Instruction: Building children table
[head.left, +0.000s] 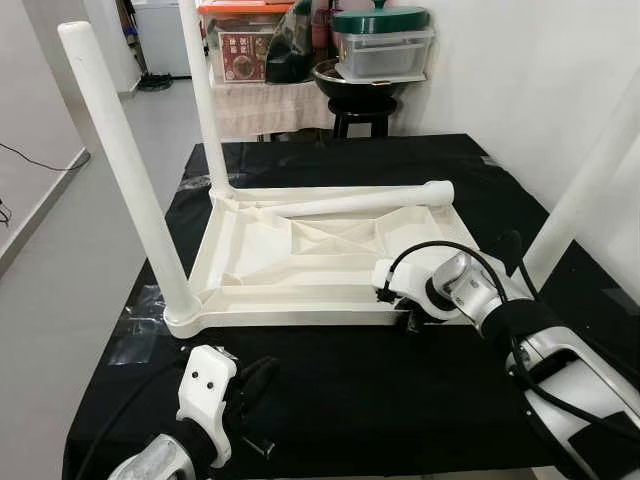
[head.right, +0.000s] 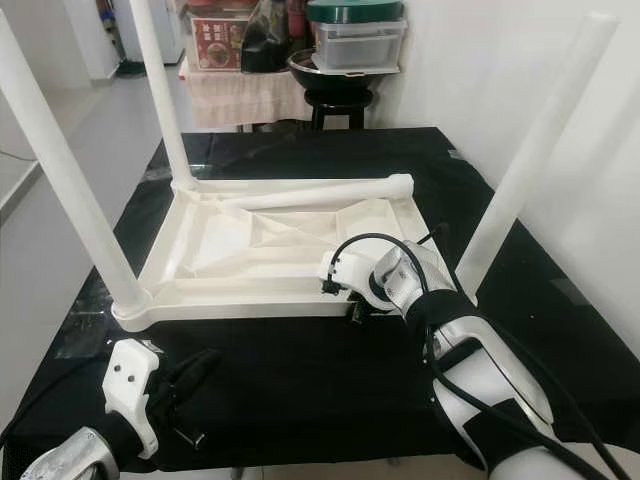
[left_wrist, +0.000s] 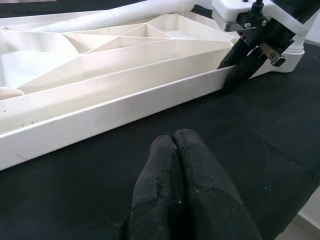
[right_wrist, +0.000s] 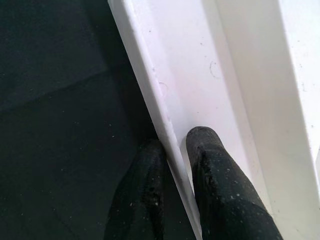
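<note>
A white children's table (head.left: 300, 250) lies upside down on a black-covered worktop (head.left: 350, 400). Three white legs stand up from its corners: near left (head.left: 125, 170), far left (head.left: 203, 100) and near right (head.left: 585, 190). A fourth leg (head.left: 360, 200) lies loose across the far side. My right gripper (right_wrist: 175, 142) is shut on the table's near rim (head.left: 300, 315), close to the right corner, one finger inside and one outside. My left gripper (left_wrist: 175, 137) is shut with nothing in it. It rests on the black cloth in front of the rim, at the near left (head.left: 262, 375).
Behind the worktop stand a cloth-covered shelf with storage boxes (head.left: 240, 45), a black stool (head.left: 358, 115) and a lidded container (head.left: 382, 40). A white wall runs along the right. Grey floor (head.left: 60, 230) lies to the left. Clear plastic wrap (head.left: 135, 320) lies at the cloth's left edge.
</note>
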